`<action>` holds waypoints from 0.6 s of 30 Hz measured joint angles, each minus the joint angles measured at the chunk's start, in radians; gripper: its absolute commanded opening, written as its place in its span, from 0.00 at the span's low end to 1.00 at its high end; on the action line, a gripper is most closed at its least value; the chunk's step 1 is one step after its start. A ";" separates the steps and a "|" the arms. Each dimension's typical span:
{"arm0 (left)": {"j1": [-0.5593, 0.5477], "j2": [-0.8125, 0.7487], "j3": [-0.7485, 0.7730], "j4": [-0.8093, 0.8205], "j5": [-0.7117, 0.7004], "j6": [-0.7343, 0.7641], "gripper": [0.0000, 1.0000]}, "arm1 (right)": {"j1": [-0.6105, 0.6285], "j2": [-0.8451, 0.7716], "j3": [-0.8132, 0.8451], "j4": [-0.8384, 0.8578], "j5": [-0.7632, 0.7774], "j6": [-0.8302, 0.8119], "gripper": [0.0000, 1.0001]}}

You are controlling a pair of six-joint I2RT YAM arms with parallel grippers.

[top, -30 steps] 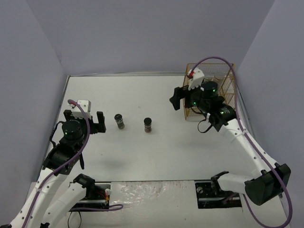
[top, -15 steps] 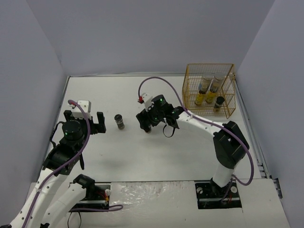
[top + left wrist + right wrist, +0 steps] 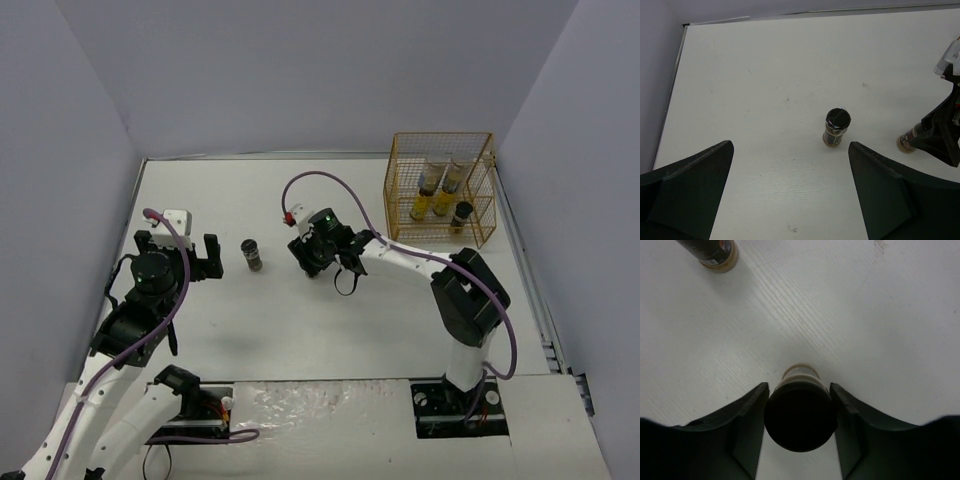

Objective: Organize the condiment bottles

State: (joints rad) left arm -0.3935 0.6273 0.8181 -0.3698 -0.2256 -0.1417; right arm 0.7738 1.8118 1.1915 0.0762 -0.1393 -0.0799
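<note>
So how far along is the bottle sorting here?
Done: several bottles stand in the yellow wire rack. In hand: the right gripper grips a dark jar, which stands on the table. Left: that jar and a second dark jar, in front of the open left gripper.

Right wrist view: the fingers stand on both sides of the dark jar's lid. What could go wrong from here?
1. The right gripper seems to hold the black-lidded jar only at its lid, high up. On lifting, the jar may tilt or slip out.
2. The yellow wire rack already holds two yellow-labelled bottles and another dark jar. Lowering this one in may knock them.
</note>
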 measured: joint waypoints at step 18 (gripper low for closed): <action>0.000 -0.001 0.000 0.000 0.000 0.000 0.97 | -0.203 -0.490 -0.024 -0.163 0.253 0.065 0.16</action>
State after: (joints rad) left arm -0.3935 0.6262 0.8181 -0.3698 -0.2253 -0.1421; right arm 0.5713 1.3214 1.1672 -0.0866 0.1138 -0.0146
